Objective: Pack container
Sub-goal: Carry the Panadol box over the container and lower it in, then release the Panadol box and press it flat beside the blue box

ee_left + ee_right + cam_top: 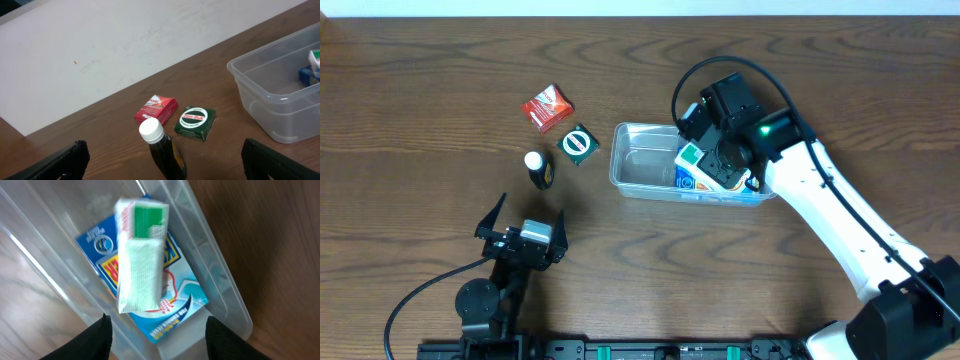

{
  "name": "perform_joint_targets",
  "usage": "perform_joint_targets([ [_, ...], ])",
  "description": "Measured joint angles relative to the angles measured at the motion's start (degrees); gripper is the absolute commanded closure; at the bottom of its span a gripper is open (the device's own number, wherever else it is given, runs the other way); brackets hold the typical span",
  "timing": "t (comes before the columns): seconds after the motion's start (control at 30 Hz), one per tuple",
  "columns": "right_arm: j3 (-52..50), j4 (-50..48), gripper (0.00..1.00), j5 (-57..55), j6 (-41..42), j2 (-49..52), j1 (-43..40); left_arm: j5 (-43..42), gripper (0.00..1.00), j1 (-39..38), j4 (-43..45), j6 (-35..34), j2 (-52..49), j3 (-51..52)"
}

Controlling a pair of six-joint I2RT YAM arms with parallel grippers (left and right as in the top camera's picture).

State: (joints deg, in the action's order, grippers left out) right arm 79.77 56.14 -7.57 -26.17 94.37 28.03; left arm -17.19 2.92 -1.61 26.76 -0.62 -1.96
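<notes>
From overhead, there is one container (645, 160) on the table (420, 80), a little right of the table's middle. Inside it, at its right end, lie two packets: one blue packet (692, 183) and one white and green packet (691, 156) on top of it. Left of the container and apart from it there are three more things: one red packet (548, 107), one green box (578, 144) and one dark bottle (537, 168) with a white cap. The right pincer (723, 163) is above the right end of the container. The left pincer (526, 217) is near the table's near edge, wide open, and it holds nothing.

In the left wrist view, the two fingers (65, 160) of the left pincer are far apart in the lower corners and touch nothing. The one bottle (165, 152) stands upright between them, farther out. Just behind it lie the one red packet (156, 109) and the one green box (195, 122), close together. The container (270, 95) stands at the right.

In the right wrist view, the two fingers (95, 340) of the right pincer are apart with nothing between them; it is open and grips nothing. Below it, the white and green packet (141, 255) lies on the blue packet (180, 305), both inside the container (225, 290).
</notes>
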Motion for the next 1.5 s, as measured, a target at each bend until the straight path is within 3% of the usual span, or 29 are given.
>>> perform_joint_targets([
  [0.2,0.00,0.94,0.41,-1.53,-4.74,0.42,0.00,0.00,0.02,0.00,0.00,0.02,0.00,0.00],
  [0.4,0.00,0.13,0.44,1.16,-2.91,0.42,0.07,0.00,0.02,0.00,0.00,0.00,0.00,0.00],
  [0.5,0.00,-0.37,0.58,5.81,0.70,0.42,0.24,0.00,0.02,0.00,0.00,0.02,0.00,0.00],
  [0.6,0.00,-2.91,0.84,12.41,6.43,0.42,0.39,0.00,0.02,0.00,0.00,0.02,0.00,0.00],
  [0.73,0.00,-9.18,0.92,18.75,15.56,0.59,0.66,0.00,0.02,0.00,0.00,0.02,0.00,0.00],
  [0.77,0.00,-10.80,0.99,19.63,18.23,0.83,0.85,0.00,0.02,0.00,0.00,0.02,0.00,0.00],
  [1.13,0.02,-18.40,0.99,15.02,44.76,10.38,6.23,0.00,0.02,0.00,0.00,0.02,0.00,0.00],
  [1.5,0.02,-21.44,0.99,4.52,57.29,13.92,9.01,0.00,0.02,0.00,0.00,0.02,0.00,0.00],
])
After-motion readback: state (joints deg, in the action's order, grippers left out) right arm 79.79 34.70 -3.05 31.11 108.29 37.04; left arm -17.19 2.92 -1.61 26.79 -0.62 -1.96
